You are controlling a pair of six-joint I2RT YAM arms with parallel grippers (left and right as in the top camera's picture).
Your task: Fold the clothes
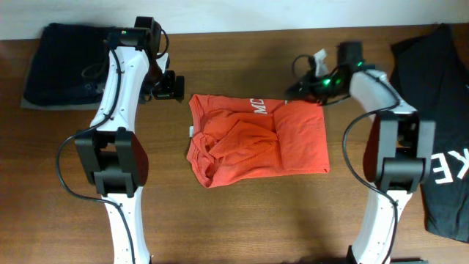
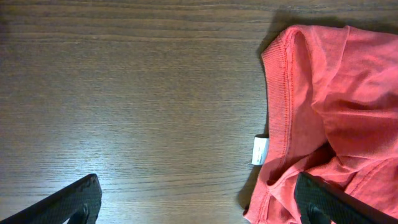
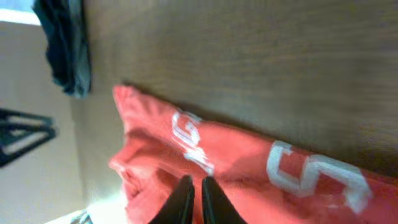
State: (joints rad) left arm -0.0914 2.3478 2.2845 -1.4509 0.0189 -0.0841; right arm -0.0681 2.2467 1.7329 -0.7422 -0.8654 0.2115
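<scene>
A: L hand [image 2: 198,193] up close: fingers spread wide, nothing in them, over bare table [image 2: 124,93] just beside the collar [image 2: 278,106].
B: R hand [image 3: 196,183]?
A: Clenched near tight at the shirt's far edge by the lettering [image 3: 311,174]. Can't tell if it pinches cloth.
B: Progress?
A: T-shirt [image 1: 300,139] sits mid-table btwn the arms, folded to a rough rectangle, but the collar half is bunched. I'd say partway: needs flattening + another fold.
B: Orientation?
A: Long axis left-right, collar toward L arm, hem toward R.
</scene>
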